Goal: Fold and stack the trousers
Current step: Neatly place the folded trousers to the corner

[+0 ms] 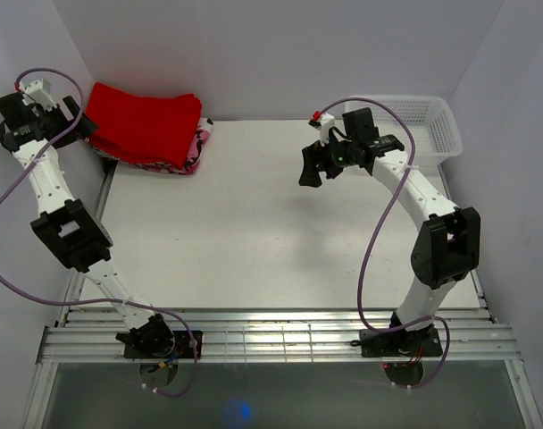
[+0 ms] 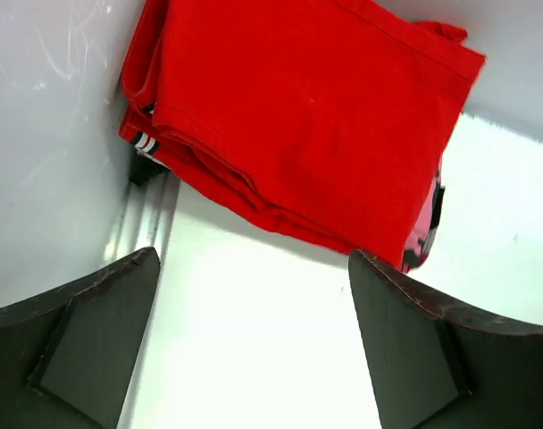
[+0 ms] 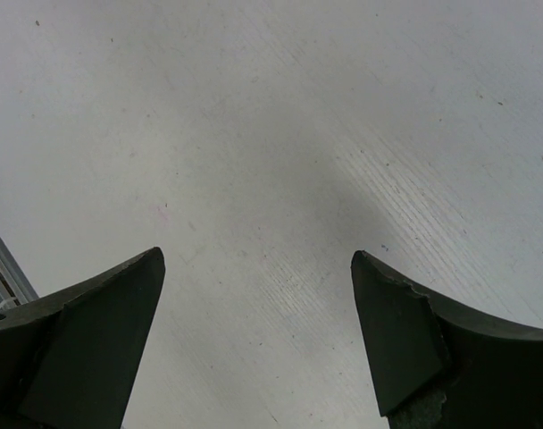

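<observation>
Soft red trousers [image 1: 145, 125] lie folded into a flat rectangle (atop a patterned garment [image 1: 198, 148]) in the far-left corner of the matte white surface [image 1: 254, 223]; left jaws and right jaws gape, released, empty.

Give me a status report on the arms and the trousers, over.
Left gripper open, facing trousers. Right gripper open above table. Trousers folded atop patterned garment, far-left corner. Nothing obstructing.

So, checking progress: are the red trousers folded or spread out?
Folded: the trousers lie as a compact layered bundle in the far-left corner, atop a patterned garment.
</observation>
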`<state>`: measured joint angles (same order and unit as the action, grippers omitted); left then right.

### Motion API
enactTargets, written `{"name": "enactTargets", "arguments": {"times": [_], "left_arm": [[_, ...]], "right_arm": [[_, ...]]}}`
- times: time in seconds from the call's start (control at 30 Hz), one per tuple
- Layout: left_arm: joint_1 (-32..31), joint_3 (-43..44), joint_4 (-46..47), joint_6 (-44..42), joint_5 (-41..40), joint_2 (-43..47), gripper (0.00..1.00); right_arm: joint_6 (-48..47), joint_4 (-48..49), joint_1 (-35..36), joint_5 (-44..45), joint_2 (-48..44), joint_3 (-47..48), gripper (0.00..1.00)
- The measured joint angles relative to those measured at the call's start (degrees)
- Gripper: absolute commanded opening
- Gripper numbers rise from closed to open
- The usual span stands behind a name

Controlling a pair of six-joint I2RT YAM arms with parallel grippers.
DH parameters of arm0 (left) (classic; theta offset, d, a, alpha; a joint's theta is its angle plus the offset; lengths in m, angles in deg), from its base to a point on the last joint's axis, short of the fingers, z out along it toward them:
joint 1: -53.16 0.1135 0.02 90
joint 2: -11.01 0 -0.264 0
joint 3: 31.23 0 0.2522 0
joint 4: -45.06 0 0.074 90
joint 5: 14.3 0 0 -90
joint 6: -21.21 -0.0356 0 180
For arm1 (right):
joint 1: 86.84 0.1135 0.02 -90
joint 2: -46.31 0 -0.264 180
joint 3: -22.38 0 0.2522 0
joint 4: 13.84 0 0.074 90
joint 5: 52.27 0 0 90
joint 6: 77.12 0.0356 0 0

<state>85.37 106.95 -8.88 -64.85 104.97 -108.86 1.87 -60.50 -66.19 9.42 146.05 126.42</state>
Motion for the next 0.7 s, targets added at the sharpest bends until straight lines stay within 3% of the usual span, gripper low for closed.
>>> {"name": "enactTargets", "arguments": {"times": [0.17,0.33,0.47,0.7], "left_arm": [[-1.5,-2.1,-3.3,-12.8,2.3,4.6,0.96],[-11.8,-6.0,-5.0,-22.8,1.6,3.7,0.97],[-19.3,-3.8,-4.2,-22.9,0.1,-2.6,0.97],[-28.7,-3.9,-0.7,-23.5,-12.1,-10.3,0.91]], "right_arm": [[-1.1,-0.5,0.0,-1.9,2.3,0.5,0.90],[-1.4,-1.4,0.1,-2.1,2.8,0.5,0.90],[-1.5,-1.6,0.3,-1.9,2.8,-0.5,0.90],[-1.5,-1.8,0.5,-0.7,2.7,-1.2,0.90]]}}
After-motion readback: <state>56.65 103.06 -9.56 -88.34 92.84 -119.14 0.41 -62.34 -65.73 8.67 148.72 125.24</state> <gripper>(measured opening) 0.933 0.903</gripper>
